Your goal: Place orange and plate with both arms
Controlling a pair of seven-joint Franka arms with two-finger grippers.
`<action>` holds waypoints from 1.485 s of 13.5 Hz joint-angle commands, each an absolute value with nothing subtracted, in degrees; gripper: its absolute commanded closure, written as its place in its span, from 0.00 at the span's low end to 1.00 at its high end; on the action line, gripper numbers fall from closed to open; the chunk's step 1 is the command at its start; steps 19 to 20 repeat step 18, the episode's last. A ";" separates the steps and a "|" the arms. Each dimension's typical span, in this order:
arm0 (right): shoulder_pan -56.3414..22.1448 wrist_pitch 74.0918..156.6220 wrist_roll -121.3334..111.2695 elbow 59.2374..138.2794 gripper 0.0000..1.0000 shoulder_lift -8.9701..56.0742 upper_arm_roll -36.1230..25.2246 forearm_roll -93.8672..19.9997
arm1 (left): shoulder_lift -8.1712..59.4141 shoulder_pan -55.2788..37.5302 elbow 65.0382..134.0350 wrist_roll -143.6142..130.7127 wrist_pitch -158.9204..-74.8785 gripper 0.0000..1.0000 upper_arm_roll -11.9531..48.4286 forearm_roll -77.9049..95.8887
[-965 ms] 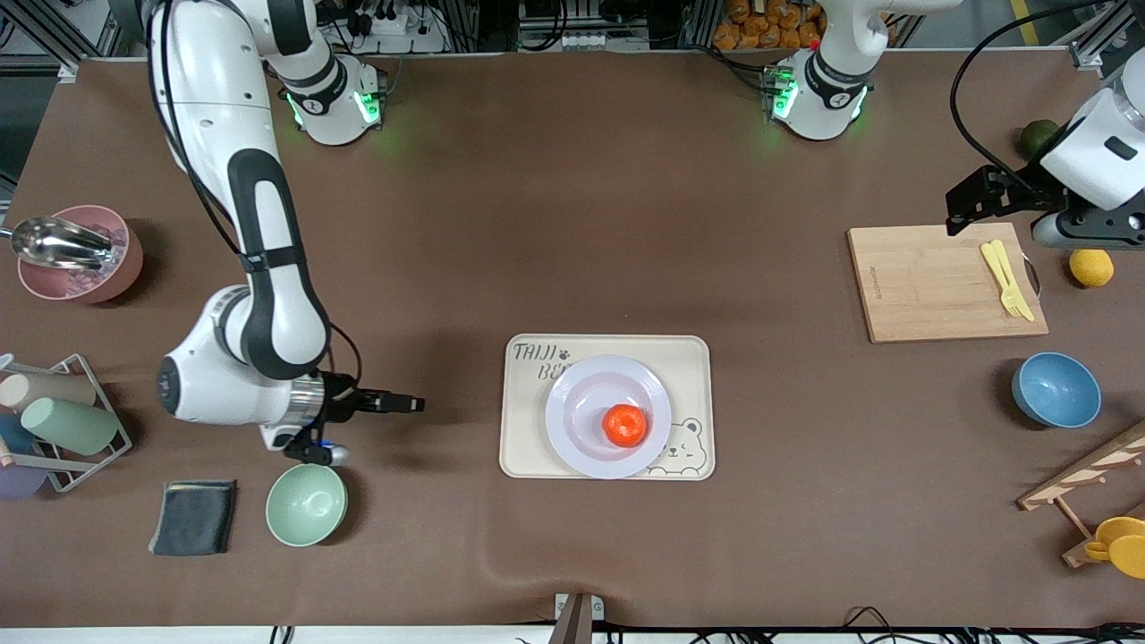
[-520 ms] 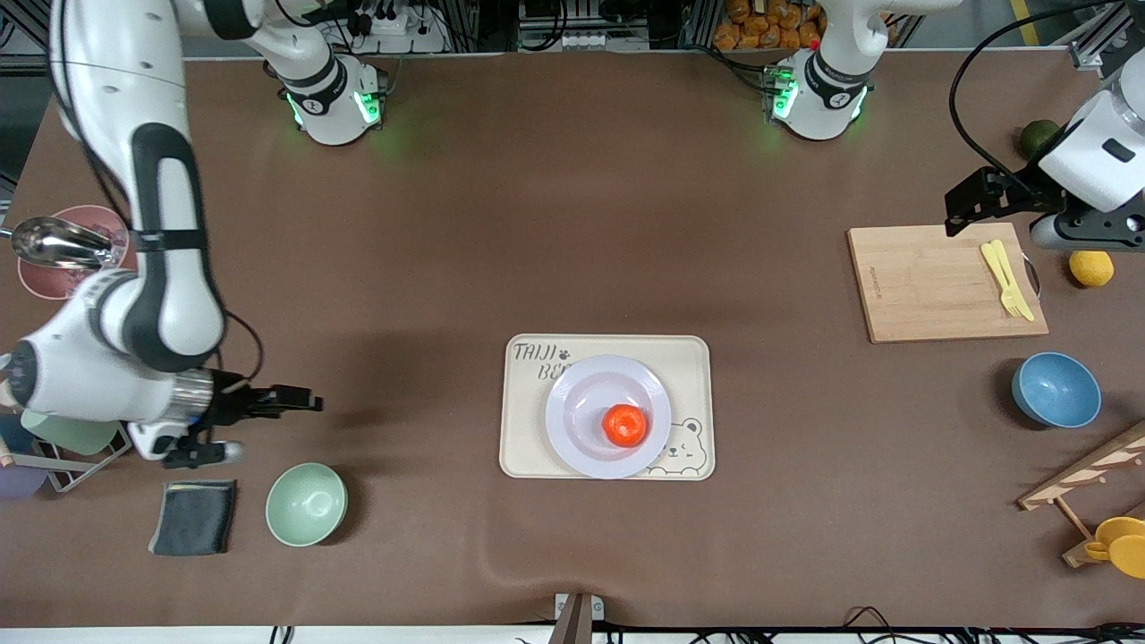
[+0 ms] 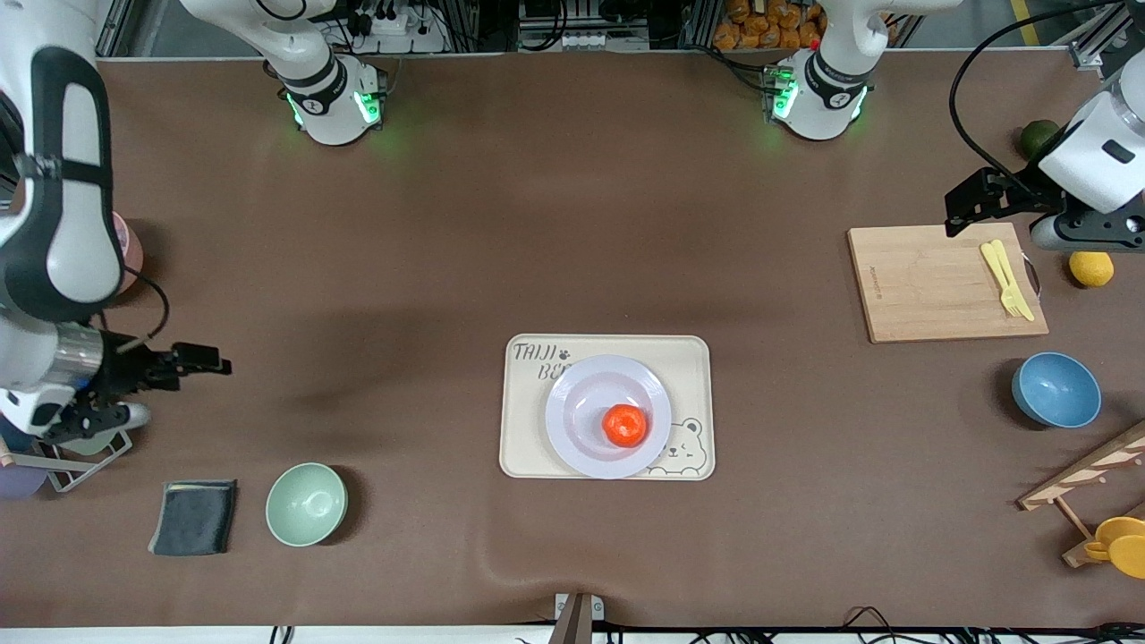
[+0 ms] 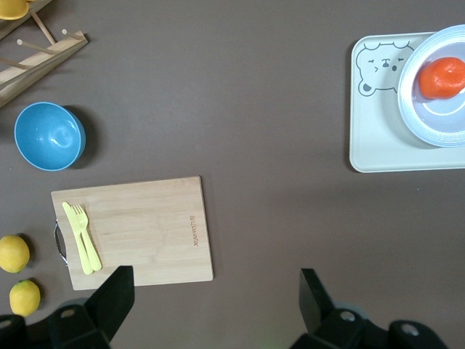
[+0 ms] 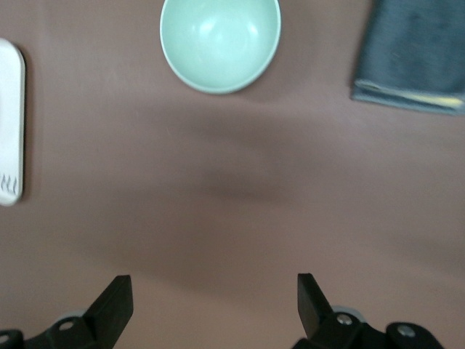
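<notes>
The orange [image 3: 624, 425] lies on the pale lavender plate [image 3: 565, 404], which rests on a cream tray [image 3: 521, 452] at the table's middle. The left wrist view also shows the orange [image 4: 442, 78], the plate [image 4: 429, 125] and the tray [image 4: 378, 142]. My left gripper [image 3: 968, 204] is open and empty, up over the table by the cutting board's edge at the left arm's end; its own view [image 4: 214, 294] shows the jaws wide apart. My right gripper [image 3: 204, 360] is open and empty, up over bare table at the right arm's end, well away from the tray; it also shows in its own view [image 5: 211, 298].
A wooden cutting board [image 3: 930, 286] carries yellow cutlery [image 3: 1006, 279], with lemons [image 3: 1091, 267], a green fruit [image 3: 1038, 136] and a blue bowl [image 3: 1055, 390] near it. A mint bowl [image 3: 306, 504], dark cloth [image 3: 195, 517] and cup rack [image 3: 63, 456] are at the right arm's end.
My right arm has swung away from the tray toward its own end of the table, past the mint bowl. The left arm, plate and orange have not moved.
</notes>
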State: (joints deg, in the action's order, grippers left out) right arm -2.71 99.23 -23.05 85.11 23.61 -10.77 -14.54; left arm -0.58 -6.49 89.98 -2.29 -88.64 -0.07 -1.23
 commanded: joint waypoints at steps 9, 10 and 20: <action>1.23 88.07 -8.44 84.11 0.00 3.88 -2.29 -1.06 | -0.35 -6.24 88.86 -2.20 -88.15 0.00 0.00 0.00; 1.67 87.37 -9.31 84.29 0.00 3.43 -2.46 -1.14 | -0.35 -6.24 88.94 -1.94 -88.15 0.00 0.00 0.00; 2.11 87.28 -11.25 84.99 0.00 1.93 -2.46 -1.14 | -0.44 -6.24 88.86 -1.93 -88.15 0.00 0.00 -0.09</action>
